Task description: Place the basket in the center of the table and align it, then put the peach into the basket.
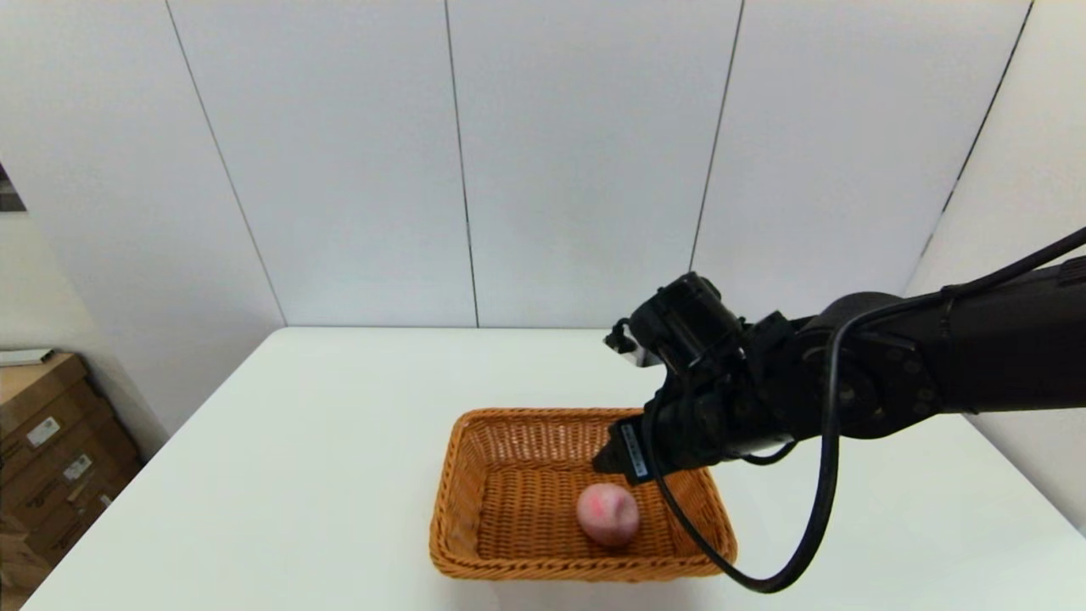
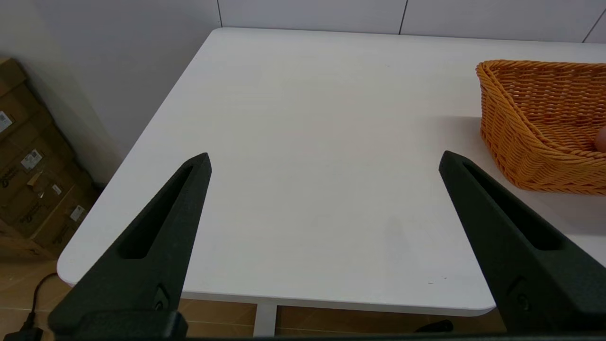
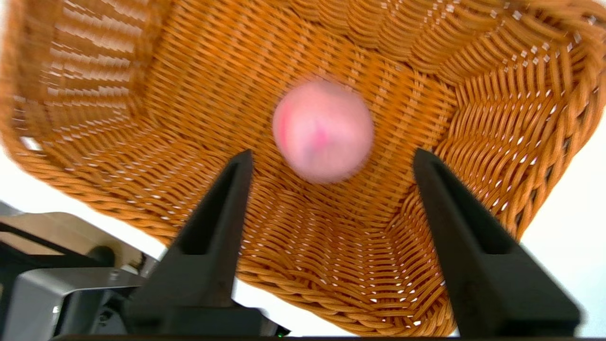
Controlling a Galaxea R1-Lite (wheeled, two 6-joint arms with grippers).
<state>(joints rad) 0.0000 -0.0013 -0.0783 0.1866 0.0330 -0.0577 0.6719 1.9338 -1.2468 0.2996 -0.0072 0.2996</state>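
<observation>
The orange-brown wicker basket (image 1: 454,501) stands on the white table (image 1: 322,441), near its front edge and about midway across. The pale-pink peach (image 1: 607,514) lies on the basket floor, toward its right front part. My right gripper (image 1: 626,462) hangs open just above the basket's right half, a little behind the peach and apart from it. The right wrist view looks down into the basket (image 3: 189,94), with the peach (image 3: 323,130) free beyond the open right gripper (image 3: 331,154). My left gripper (image 2: 325,157) is open and empty over the table's left front, the basket (image 2: 521,156) off to its side.
Stacked cardboard boxes (image 1: 51,450) sit on the floor left of the table. White wall panels close the back and right sides. A black cable (image 1: 789,568) loops from the right arm down over the table beside the basket's right front corner.
</observation>
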